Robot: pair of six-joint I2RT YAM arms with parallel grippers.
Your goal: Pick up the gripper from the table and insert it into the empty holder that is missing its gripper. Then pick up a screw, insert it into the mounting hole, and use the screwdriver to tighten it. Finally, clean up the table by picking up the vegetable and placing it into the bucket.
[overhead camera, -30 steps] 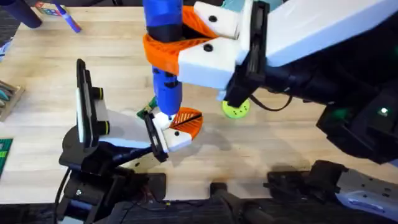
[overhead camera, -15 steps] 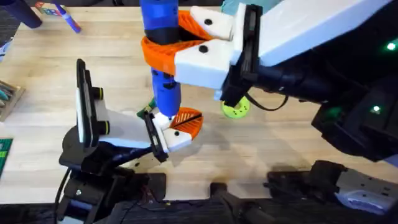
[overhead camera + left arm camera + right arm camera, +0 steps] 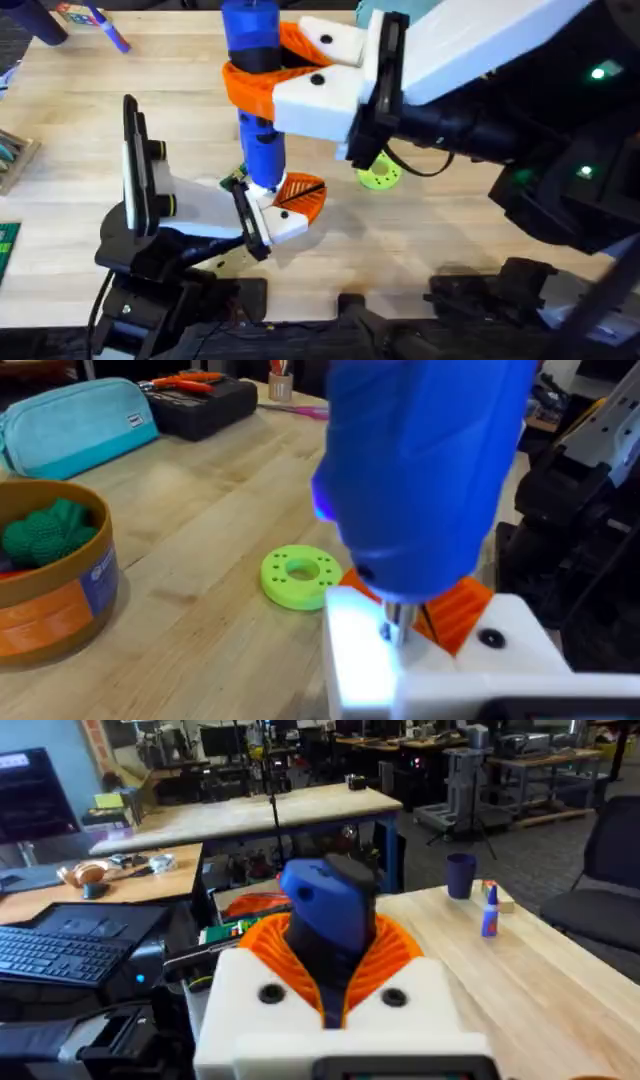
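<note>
The screw-tightening step is in hand. The right tool (image 3: 262,70) grips the screwdriver (image 3: 258,105) by its black-banded handle, orange pads clamped around it, and holds it upright near the middle of the bench (image 3: 450,225), toward its front edge. In the left wrist view the screwdriver's thin metal bit (image 3: 392,622) meets the top of the white mounted gripper (image 3: 280,215), which has orange pads of its own and sits in the holder (image 3: 140,190) by the front left of the bench; the screw itself is too small to make out. I cannot tell how the left tool's jaws are set. The green vegetable (image 3: 45,530) already lies in the bucket (image 3: 70,595), and a lime-green disc (image 3: 379,175) sits just right of the work. Next, the bit likely needs steady downward pressure and turning, kept square to the hole so it does not slip off.
</note>
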